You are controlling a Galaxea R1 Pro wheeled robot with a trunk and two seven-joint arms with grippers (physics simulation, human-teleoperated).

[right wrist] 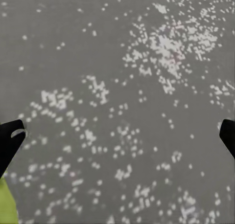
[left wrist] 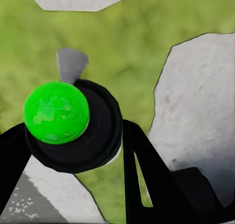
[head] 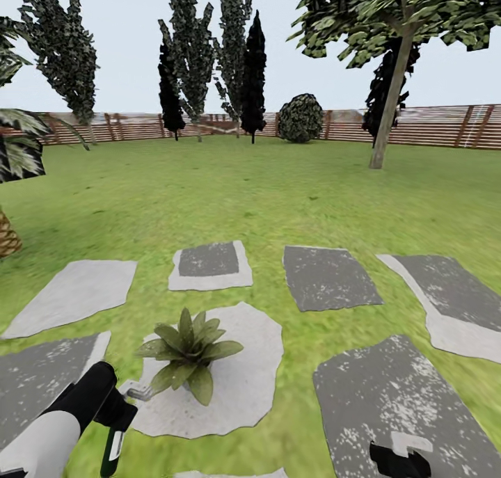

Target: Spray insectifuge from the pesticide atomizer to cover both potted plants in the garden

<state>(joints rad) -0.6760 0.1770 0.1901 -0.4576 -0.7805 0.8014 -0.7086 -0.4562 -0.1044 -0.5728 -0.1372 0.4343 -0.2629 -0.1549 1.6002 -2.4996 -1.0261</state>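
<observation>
From my head camera I get the whole garden: lawn (head: 229,193), brown slatted fence (head: 431,124) at the back, tall dark trees (head: 195,46), a round bush (head: 300,118), a leaning tree (head: 393,81) on the right, and a bunch of grey and white stepping stones (head: 327,277). One potted plant (head: 186,353) sits right in front of me on a pale rounded stone (head: 243,373), pointed green leaves spread out, pot mostly hidden under them.

My left arm (head: 62,422) comes in at the lower left, and my left claw (head: 120,422) is down there just beside that pale stone, near the plant but not touching it. A little grey nozzle bit (head: 139,393) pokes out toward the leaves.

The left wrist camera gives what the head can't: my left claw (left wrist: 73,136) is clamped around the sprayer (left wrist: 78,131), a dark round body with a bright green ball (left wrist: 56,112) on top and a grey spout (left wrist: 71,63) sticking out ahead. Black fingers (left wrist: 147,175) hug it on both sides. Grass and pale stone underneath.

Right claw (head: 400,460) just peeks in at the bottom of the head view, over a dark speckled stone (head: 396,401). Right wrist camera shows that speckled stone (right wrist: 117,106) up close, with my right claw (right wrist: 117,136) spread wide, fingertips (right wrist: 10,136) at opposite edges, holding nothing.
</observation>
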